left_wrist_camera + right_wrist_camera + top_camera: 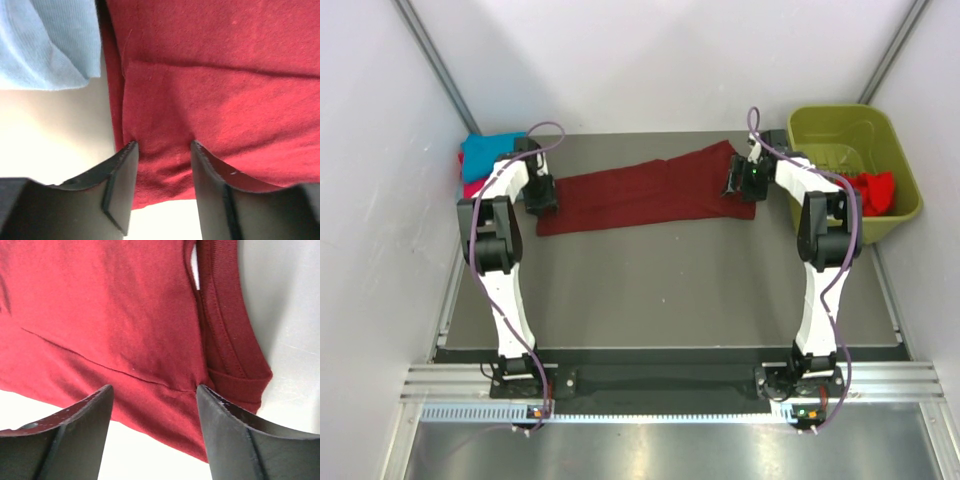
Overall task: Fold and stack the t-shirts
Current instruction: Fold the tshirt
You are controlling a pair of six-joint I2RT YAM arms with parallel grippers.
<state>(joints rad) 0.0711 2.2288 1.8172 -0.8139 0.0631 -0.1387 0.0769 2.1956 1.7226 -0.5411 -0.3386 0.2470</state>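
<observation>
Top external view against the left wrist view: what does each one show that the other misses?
Only the top external view shows the olive basket holding a bright red shirt, and the right gripper at the other end of the maroon shirt. Only the left wrist view shows the cloth's crease and the black fingers close up, spread over its edge. Both show the maroon shirt, the left gripper and bluish cloth beside it.

Comes as two slim arms, left arm [505, 300] and right arm [812, 310]: white link shells between black joint housings. Carries looping grey-purple cables [546, 125] along each. Ends in matte black, wedge-shaped fingers [120, 185], bevelled inside. Sits on black base blocks [515, 380].
</observation>
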